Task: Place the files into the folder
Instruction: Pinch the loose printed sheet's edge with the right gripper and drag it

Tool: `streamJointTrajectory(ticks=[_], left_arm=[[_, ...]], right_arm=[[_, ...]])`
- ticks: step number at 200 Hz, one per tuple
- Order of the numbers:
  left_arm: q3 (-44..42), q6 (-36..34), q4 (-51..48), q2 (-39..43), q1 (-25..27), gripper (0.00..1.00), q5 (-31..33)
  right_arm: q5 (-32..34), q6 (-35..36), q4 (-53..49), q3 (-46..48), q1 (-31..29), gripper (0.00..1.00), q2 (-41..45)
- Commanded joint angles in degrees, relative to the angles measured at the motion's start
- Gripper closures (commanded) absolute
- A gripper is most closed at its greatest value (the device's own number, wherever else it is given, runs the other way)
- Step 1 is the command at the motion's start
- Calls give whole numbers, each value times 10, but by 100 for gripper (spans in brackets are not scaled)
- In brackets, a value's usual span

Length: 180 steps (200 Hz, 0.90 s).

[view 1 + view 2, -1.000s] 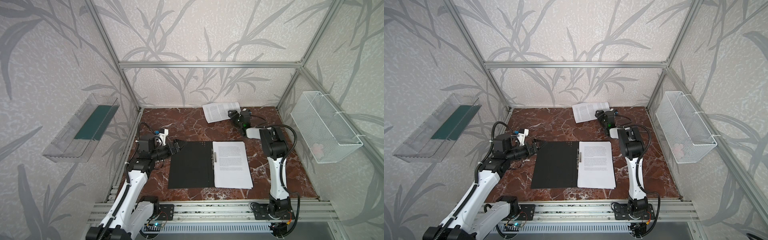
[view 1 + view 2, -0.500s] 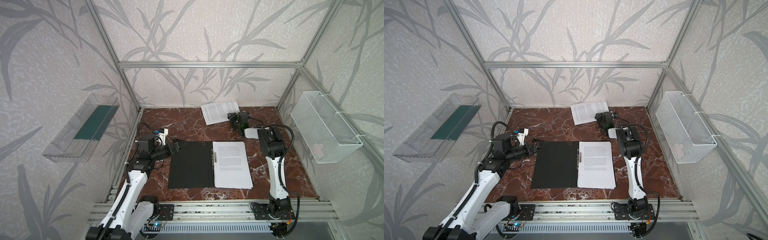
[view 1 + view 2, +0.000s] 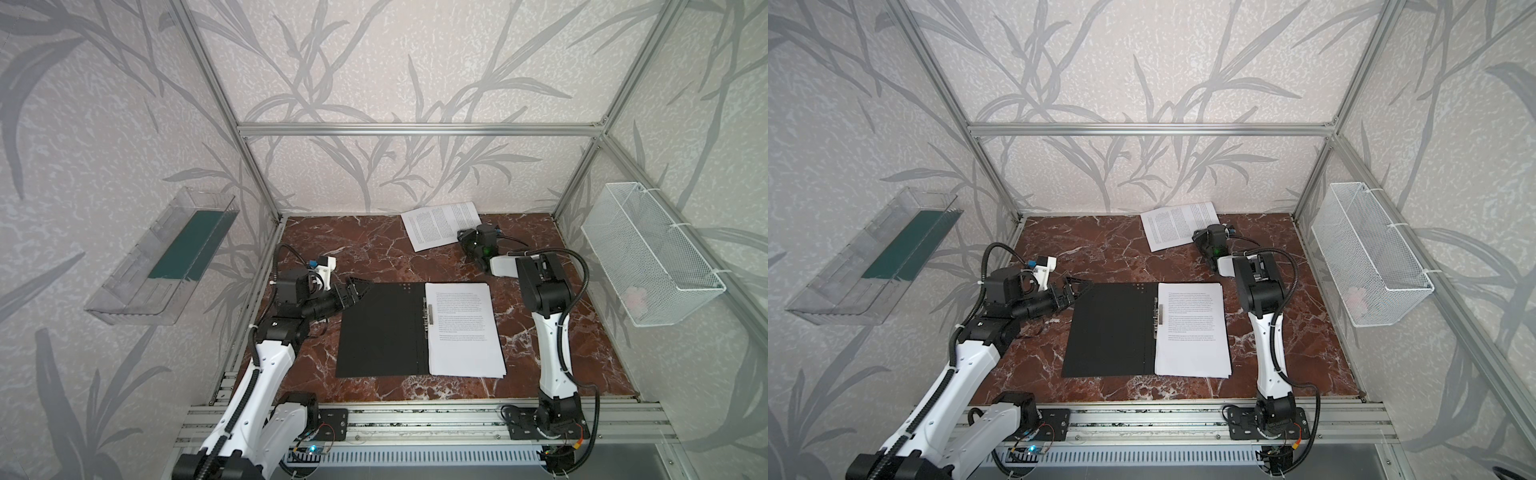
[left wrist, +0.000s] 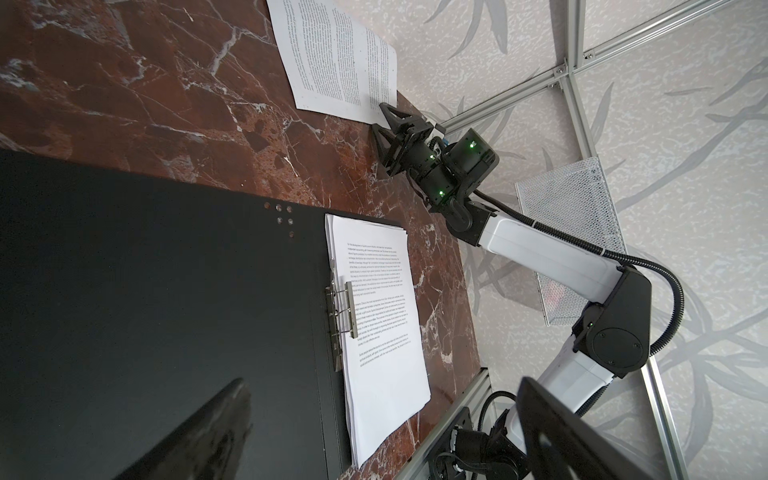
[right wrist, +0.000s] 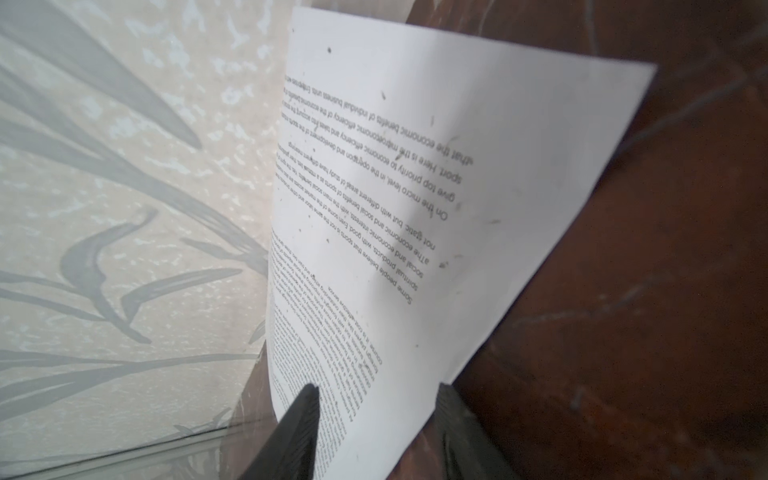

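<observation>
The right gripper (image 3: 463, 240), jaws partly apart, straddles the edge of a loose sheet (image 3: 440, 226) beyond the open folder (image 3: 380, 328). The left gripper (image 3: 359, 287), fully spread and empty, sits at the folder's far-left corner; filed sheets (image 3: 465, 328) rest inside.

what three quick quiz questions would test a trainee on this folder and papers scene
1. True or false: the open black folder on the red marble table already holds a stack of white printed sheets on its right half.
2. Where does the single loose white printed sheet lie? A) in the white wire basket B) on the table by the back wall C) in the clear plastic tray
3. Fill in: the ___ hand has its jaws on either side of that sheet's edge.
Key: 1 true. 2 B. 3 right hand.
</observation>
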State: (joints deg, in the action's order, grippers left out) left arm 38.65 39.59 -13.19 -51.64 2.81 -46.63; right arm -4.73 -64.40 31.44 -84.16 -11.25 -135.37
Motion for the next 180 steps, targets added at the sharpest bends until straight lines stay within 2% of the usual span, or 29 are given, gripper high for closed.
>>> streamJointTrajectory(ticks=[1, 30, 60, 100, 137, 159, 180], left_arm=[[4, 3, 14, 1, -5, 1, -8], [2, 8, 18, 4, -5, 1, -10], [0, 7, 18, 6, -7, 1, -7], [1, 6, 18, 3, -8, 1, -8], [1, 5, 17, 3, -8, 1, -7], [1, 6, 18, 2, -9, 1, -7], [1, 5, 17, 2, -9, 1, -7]], right_arm=[[9, 98, -17, 32, 0, 51, 72], [-7, 167, -179, -25, -7, 43, 94], [-18, 201, -219, -65, -26, 49, 81], [-71, 271, -445, -319, -58, 50, -43], [-115, 331, -582, -512, -91, 50, -147], [-136, 349, -636, -600, -108, 50, -199], [-144, 360, -654, -630, -120, 50, -220]])
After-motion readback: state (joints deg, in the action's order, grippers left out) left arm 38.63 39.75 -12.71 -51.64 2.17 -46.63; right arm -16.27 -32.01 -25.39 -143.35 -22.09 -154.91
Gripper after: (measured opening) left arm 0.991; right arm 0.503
